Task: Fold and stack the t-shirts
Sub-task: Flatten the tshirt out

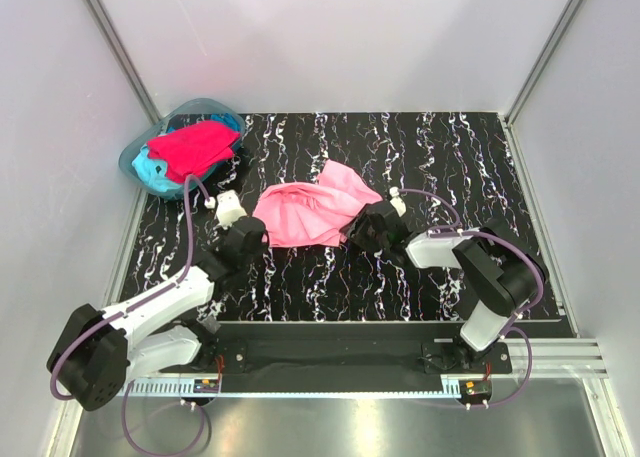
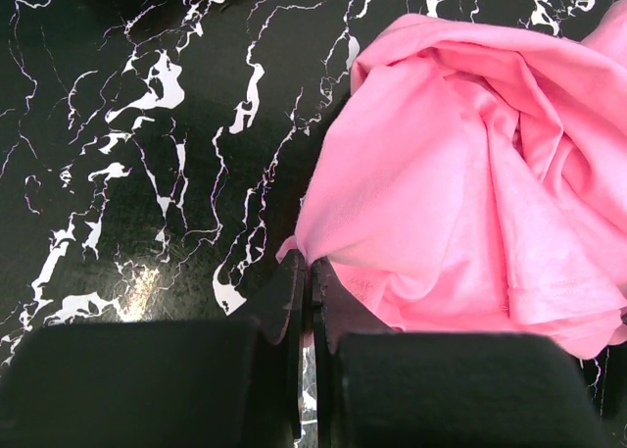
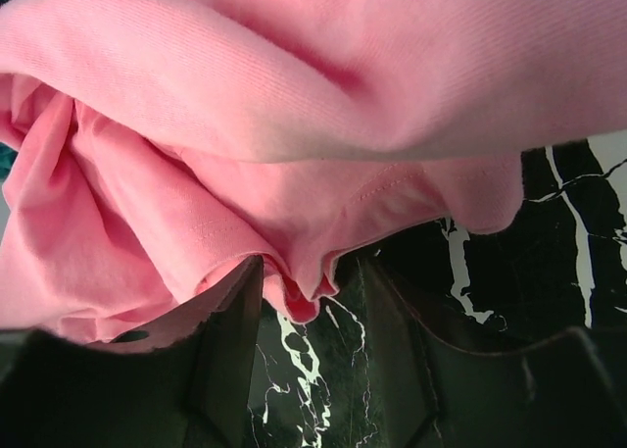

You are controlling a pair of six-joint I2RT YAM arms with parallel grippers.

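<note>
Pink crumpled cloth t-shirt [image 1: 305,215] spans your arms: left gripper [image 2: 304,267] clamps its left edge (jaws together), right gripper [image 3: 309,272] stands jaws apart around its hem fold

The left arm [image 1: 160,302] and the right arm [image 1: 435,247] share one build: glossy white link shells set between bulky matte-black joint housings. Thin purple cables [image 1: 188,232] loop loosely along the links in open arcs. The fingers [image 2: 289,301] are flat black blades, tapered at the tips, on blocky black mounts.
</note>
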